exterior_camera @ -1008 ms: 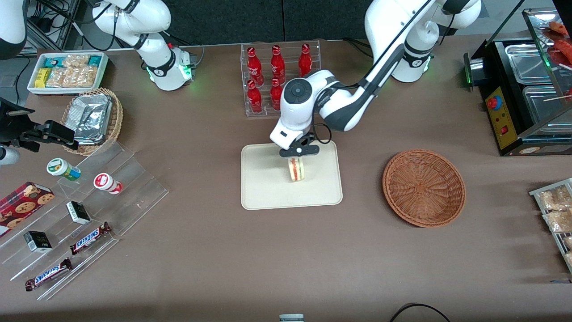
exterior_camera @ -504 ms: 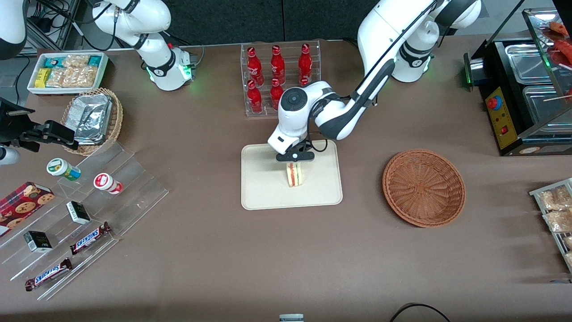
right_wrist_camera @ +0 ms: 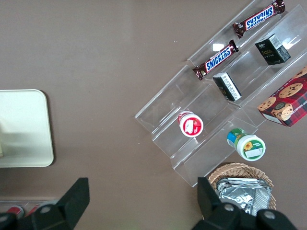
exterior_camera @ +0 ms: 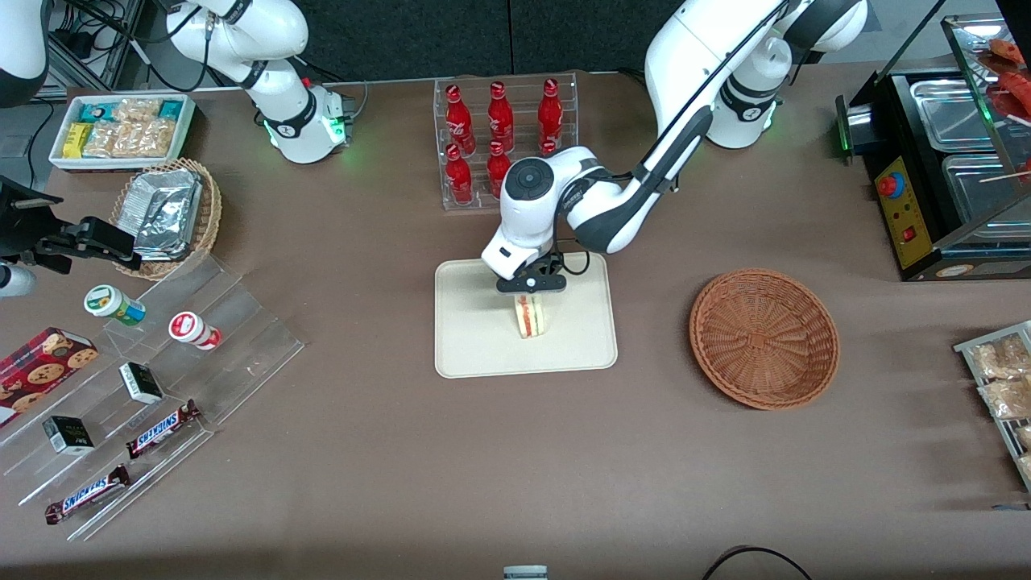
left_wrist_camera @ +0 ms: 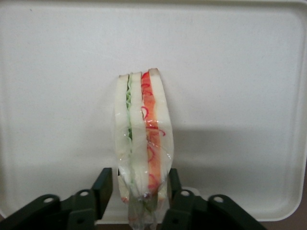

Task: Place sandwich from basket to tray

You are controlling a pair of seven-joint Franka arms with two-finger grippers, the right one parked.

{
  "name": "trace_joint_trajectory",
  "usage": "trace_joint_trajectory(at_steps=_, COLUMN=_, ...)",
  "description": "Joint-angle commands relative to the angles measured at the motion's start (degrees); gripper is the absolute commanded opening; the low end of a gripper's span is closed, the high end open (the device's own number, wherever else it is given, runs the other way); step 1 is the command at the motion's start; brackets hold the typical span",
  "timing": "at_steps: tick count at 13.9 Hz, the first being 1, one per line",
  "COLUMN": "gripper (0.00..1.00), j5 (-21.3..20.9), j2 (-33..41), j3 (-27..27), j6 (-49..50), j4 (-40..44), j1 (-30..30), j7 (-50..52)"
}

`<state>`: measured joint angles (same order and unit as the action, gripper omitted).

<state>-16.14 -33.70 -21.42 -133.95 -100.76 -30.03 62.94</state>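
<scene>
tool (exterior_camera: 530, 283) has come down over the last second, pinching sandwich (exterior_camera: 529, 315) upright at tray (exterior_camera: 475, 346) centre; basket (exterior_camera: 763, 337) empty at its 3 o'clock. you're ready to release.

The small triangular clear-wrapped sandwich (exterior_camera: 529, 315) stands on edge on the flat cream-white rectangular tray (exterior_camera: 475, 338), near its middle. The pincer (exterior_camera: 531, 283) is right above it, one finger (left_wrist_camera: 104, 184) on each side. The wide reddish-brown woven wicker basket (exterior_camera: 763, 337) sits on the tabletop (exterior_camera: 515, 459), beside the tray, toward the working arm's end.
</scene>
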Motion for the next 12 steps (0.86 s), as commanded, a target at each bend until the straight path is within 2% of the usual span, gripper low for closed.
trace_joint_trajectory(at_steps=1, gripper=1.0, j5=0.9, j2=4.3, j3=0.5, j6=5.5, j4=0.5, j1=0.1, j7=1.7)
trace_joint_trajectory(at_steps=3, gripper=1.0, j5=4.0, j2=7.7, j3=0.5, j6=9.0, j4=0.8, j1=2.5, j7=2.1)
trace_joint_trajectory(at_steps=6, gripper=1.0, j5=5.4, j2=12.3, j3=0.7, j6=21.5, j4=4.4, j1=3.4, j7=1.3)
trace_joint_trajectory(at_steps=9, gripper=1.0, j5=9.3, j2=15.3, j3=0.4, j6=35.9, j4=10.7, j1=8.7, j7=-2.1)
trace_joint_trajectory(at_steps=12, gripper=1.0, j5=9.8, j2=18.8, j3=0.6, j6=44.9, j4=13.5, j1=13.7, j7=-7.7)
